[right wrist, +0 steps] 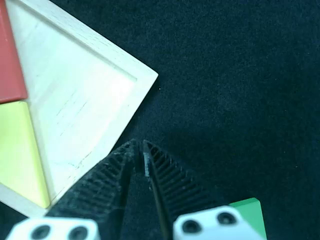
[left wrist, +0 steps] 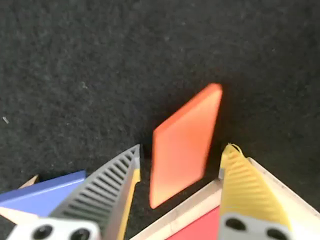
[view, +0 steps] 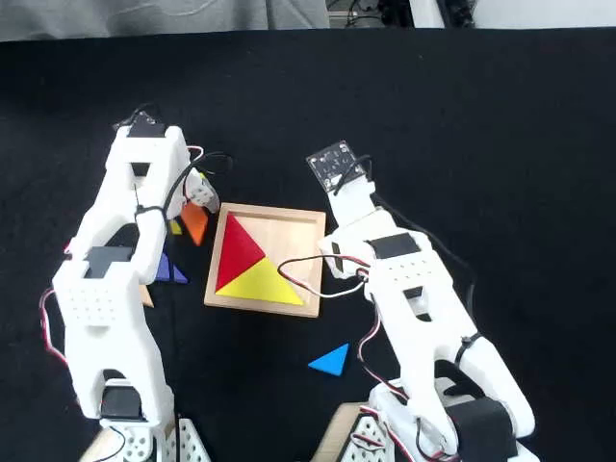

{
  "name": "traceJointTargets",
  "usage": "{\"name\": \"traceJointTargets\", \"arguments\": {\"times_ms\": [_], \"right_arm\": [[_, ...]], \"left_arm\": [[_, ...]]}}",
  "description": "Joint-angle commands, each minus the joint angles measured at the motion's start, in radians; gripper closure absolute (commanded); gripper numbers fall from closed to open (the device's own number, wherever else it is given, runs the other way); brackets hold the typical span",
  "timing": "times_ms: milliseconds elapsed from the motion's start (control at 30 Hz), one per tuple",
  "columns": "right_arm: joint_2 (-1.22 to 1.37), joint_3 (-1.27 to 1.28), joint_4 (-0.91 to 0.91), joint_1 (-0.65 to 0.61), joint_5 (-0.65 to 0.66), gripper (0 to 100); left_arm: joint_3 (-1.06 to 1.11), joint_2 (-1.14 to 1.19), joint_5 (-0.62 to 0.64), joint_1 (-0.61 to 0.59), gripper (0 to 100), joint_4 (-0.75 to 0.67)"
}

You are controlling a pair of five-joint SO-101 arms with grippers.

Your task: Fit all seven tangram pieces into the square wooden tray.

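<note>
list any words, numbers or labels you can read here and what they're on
No readable text anywhere.
Circuit board atop one arm: pale specks only, too small to read.
Wooden tray, red triangle, yellow triangle, orange piece: plain surfaces, no print.

Non-task items: table cover and background clutter.
Table is covered in black felt-like cloth, matte and slightly fuzzy. The cloth lies under and ahead of the left fingers and also beyond the right fingers. A pale lint speck sits off to one side of the left pair. Far past both sets of fingers, at the table's back edge: grey fabric, a tangle of dark cables, a white surface.
</note>
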Motion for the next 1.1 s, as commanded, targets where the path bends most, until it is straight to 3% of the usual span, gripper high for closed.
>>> {"name": "traceJointTargets", "arguments": {"times_ms": [0, 333, 633, 1067], "right_arm": [[0.010, -0.002, -0.015, 0.009, 0.000, 98.6], [0.010, -0.002, -0.015, 0.009, 0.000, 98.6], [0.010, -0.002, -0.015, 0.009, 0.000, 98.6], [0.010, -0.002, -0.015, 0.009, 0.000, 98.6]], "left_arm": [[-0.093, -0.003, 0.009, 0.008, 75, 0.005], [-0.113, -0.006, 0.034, 0.024, 88, 0.014], [-0.111, -0.005, 0.037, 0.007, 74, 0.150], [-0.064, -0.041, 0.075, -0.067, 74, 0.155]]}}
